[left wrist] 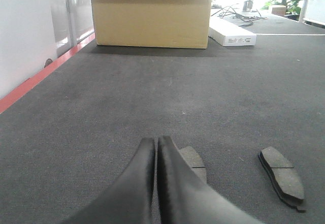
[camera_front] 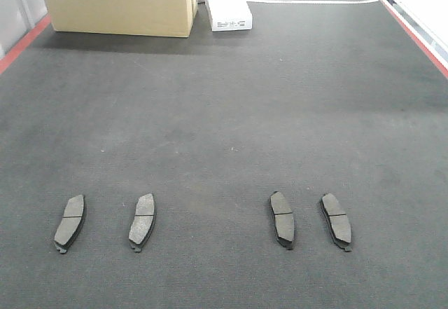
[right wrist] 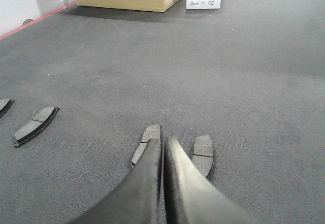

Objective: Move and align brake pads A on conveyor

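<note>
Several brake pads A lie in a row across the near part of the conveyor (camera_front: 224, 113): a left pair (camera_front: 71, 223) (camera_front: 143, 221) and a right pair (camera_front: 282, 219) (camera_front: 337, 221). Neither gripper shows in the front view. In the left wrist view my left gripper (left wrist: 156, 141) is shut and holds nothing. One pad (left wrist: 195, 160) is partly hidden behind its right finger, and another pad (left wrist: 282, 177) lies further right. In the right wrist view my right gripper (right wrist: 163, 141) is shut and holds nothing. It hangs over the right pair (right wrist: 149, 136) (right wrist: 204, 154), with the left pair (right wrist: 35, 125) off to the left.
A cardboard box (camera_front: 119, 1) stands at the far left of the belt, with a long white box (camera_front: 225, 1) beside it. Red strips run along the left edge (camera_front: 24, 43) and the right edge (camera_front: 413, 32). A white line (camera_front: 311, 1) crosses the belt far back.
</note>
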`<state>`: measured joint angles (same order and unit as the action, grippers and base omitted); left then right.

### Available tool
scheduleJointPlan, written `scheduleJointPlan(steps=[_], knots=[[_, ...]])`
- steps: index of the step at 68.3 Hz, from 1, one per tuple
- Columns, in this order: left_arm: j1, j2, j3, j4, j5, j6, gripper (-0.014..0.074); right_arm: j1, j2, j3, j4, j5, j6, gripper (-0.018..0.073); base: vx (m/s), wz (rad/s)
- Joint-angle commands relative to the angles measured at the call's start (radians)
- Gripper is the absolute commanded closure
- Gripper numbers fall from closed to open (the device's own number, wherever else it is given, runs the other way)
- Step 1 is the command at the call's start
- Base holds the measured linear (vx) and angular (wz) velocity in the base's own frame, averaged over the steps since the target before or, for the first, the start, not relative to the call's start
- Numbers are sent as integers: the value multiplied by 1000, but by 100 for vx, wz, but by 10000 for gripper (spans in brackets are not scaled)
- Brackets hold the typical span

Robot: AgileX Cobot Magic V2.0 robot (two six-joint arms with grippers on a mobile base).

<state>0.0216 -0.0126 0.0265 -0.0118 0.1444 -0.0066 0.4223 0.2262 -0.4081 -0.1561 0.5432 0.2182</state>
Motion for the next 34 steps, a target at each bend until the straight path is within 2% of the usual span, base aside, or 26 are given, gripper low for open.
scheduleJointPlan(steps=[1,27,31,34], knots=[[-1,-15,17,-10,-80,-4,603,-2,10,-27,-8,-80,-8,571,0,0],[-1,-15,17,-10,-80,-4,602,-3,6,-27,-12,-77,-8,571,0,0],[-1,-15,17,-10,-80,-4,602,-26,-3,-27,-29,-83,-23,571,0,0],[-1,-15,17,-10,-80,-4,602,-78,-3,-27,-27,-100,-48,571,0,0]])
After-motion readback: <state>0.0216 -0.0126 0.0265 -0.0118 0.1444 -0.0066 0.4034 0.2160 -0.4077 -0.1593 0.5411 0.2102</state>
